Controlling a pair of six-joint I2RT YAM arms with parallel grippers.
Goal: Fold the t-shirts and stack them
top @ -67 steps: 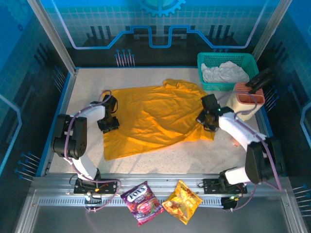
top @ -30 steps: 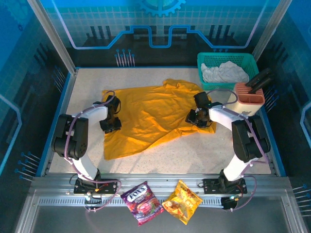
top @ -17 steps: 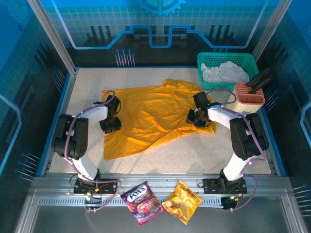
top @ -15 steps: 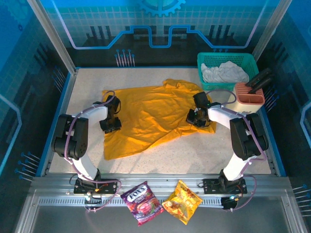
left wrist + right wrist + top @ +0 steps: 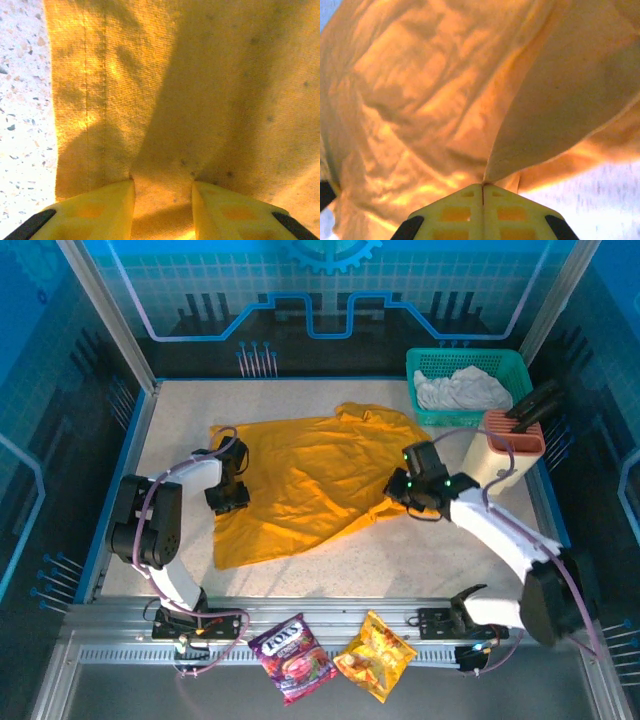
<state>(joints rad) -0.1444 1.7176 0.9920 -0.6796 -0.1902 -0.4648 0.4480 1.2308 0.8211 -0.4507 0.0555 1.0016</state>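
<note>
We see the golden-orange t-shirt [image 5: 310, 475] spread across the middle of the table [image 5: 180, 420]. The left tool [image 5: 228, 497] stands narrow, just over flat cloth by the left hem. The right tool [image 5: 400, 487] is closed tight on the right edge, probably so both can lift and fold. The whitish-grey t-shirt [image 5: 462, 390] lies in the far-right basket [image 5: 430, 365]. The lettering on the near purple packet [image 5: 292, 656] is too blurred to read.

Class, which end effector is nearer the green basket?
Right. The right end effector pinches the shirt in front of the basket; the left end effector sits at the shirt's left side.
</note>
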